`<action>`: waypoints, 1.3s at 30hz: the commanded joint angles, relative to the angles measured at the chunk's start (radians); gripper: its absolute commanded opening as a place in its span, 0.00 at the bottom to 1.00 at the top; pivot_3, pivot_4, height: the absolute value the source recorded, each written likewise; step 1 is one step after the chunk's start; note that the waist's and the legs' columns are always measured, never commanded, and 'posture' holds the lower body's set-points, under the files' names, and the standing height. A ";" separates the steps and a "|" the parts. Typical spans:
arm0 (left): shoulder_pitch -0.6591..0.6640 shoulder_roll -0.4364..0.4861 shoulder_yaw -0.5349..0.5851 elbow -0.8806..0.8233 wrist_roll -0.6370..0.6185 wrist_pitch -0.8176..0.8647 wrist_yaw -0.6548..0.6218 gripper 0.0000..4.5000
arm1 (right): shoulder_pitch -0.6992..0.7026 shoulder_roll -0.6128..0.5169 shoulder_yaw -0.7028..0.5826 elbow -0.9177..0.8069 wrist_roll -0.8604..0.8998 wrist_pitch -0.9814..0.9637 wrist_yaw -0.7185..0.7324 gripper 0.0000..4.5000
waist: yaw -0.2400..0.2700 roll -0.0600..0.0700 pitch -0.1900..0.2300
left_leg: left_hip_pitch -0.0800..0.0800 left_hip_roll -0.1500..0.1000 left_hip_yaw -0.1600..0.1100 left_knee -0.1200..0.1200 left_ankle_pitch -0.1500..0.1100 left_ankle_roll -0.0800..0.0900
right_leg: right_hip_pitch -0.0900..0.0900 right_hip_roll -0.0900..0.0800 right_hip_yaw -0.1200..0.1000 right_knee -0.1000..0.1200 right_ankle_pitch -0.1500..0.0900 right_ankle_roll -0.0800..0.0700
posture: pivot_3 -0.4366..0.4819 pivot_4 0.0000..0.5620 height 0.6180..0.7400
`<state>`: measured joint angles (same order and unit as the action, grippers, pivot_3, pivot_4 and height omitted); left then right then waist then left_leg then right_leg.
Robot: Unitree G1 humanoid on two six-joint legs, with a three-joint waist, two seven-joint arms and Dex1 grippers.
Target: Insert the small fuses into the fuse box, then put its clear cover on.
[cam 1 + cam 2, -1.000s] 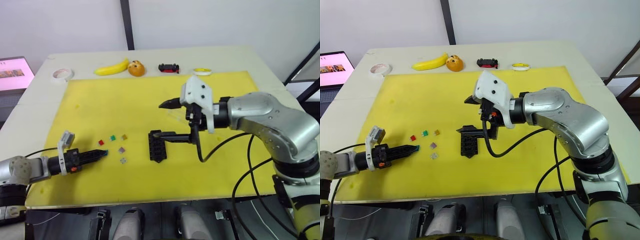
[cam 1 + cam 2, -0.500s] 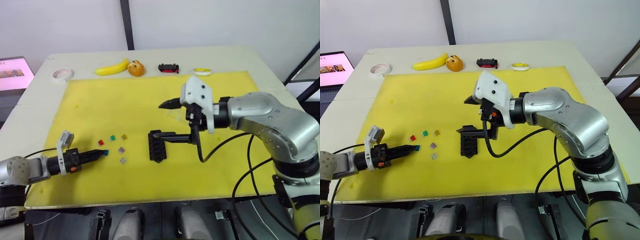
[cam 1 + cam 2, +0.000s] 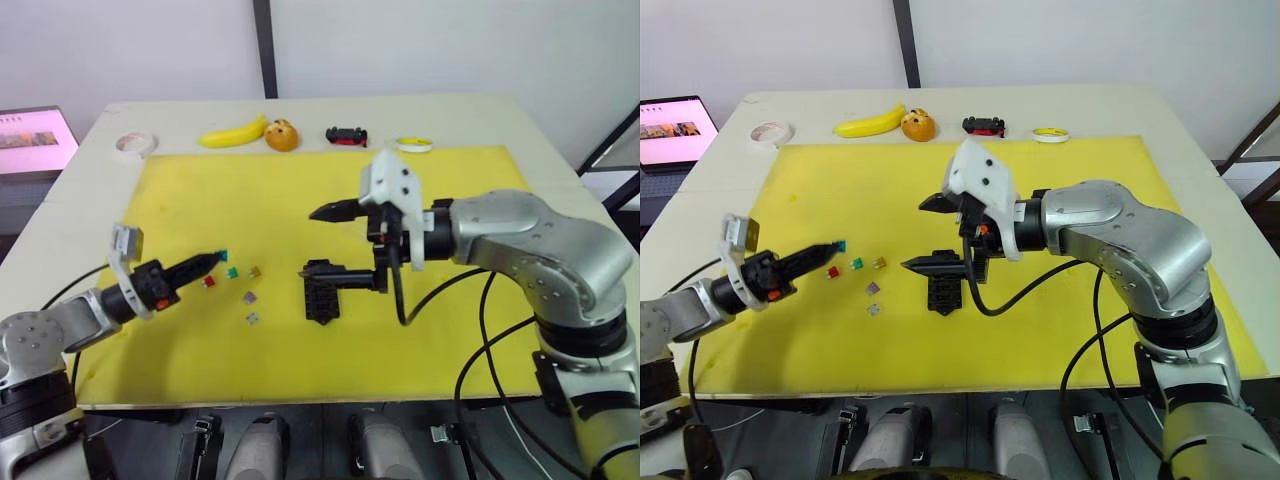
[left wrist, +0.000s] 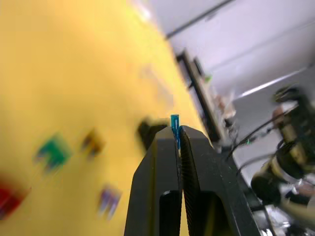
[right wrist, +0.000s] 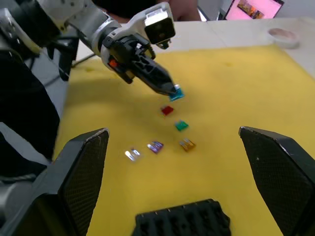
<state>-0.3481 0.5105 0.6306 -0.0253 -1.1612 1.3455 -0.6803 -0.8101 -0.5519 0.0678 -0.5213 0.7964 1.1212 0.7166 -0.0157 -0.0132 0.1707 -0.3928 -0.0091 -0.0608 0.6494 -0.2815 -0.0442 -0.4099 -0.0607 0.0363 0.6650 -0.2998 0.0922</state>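
Left gripper (image 3: 213, 259) clamped on blue fuse (image 3: 222, 255), lifted, left-centre; right gripper (image 3: 315, 240) wide apart over empty fuse box (image 3: 320, 294); five fuses (image 3: 240, 287) loose; cover pending.

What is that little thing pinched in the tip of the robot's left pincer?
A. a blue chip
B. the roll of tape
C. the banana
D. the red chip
A. The left pincer is shut on a tiny blue fuse, held above the yellow mat, while the red fuse and green fuse lie loose on the mat.
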 commanded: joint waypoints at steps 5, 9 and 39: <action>-0.169 -0.102 -0.018 -0.160 -0.389 -0.113 0.301 0.01 | -0.015 0.260 -0.271 0.099 0.401 0.154 -0.364 1.00 | -0.004 -0.002 -0.001 | 0.000 -0.001 0.000 0.001 0.000 -0.001 | 0.000 0.000 -0.001 0.000 0.000 0.000 | 0.48 0.27 1.00; -0.192 -0.098 -0.089 -0.167 -0.496 -0.174 0.367 0.01 | -0.019 0.299 -0.286 0.127 0.524 0.145 -0.501 1.00 | -0.006 -0.002 -0.001 | 0.000 -0.001 0.001 0.000 0.001 -0.001 | -0.001 0.001 0.000 0.001 0.000 0.000 | 0.48 0.27 1.00; -0.122 -0.007 -0.281 -0.203 -0.597 -0.332 0.351 0.00 | -0.035 0.236 -0.144 0.190 0.775 -0.035 -0.735 0.32 | -0.004 -0.001 -0.001 | 0.000 0.001 0.000 0.001 0.001 -0.001 | 0.000 0.007 -0.002 0.001 0.000 0.000 | 0.48 0.27 1.00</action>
<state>-0.4714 0.4885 0.3498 -0.2025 -1.7427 1.0310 -0.3229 -0.8140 -0.3161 -0.0778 -0.3091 1.5448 1.1104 -0.0253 -0.0202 -0.0146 0.1701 -0.3928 -0.0079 -0.0604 0.6508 -0.2804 -0.0454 -0.4093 -0.0539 0.0345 0.6654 -0.2996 0.0923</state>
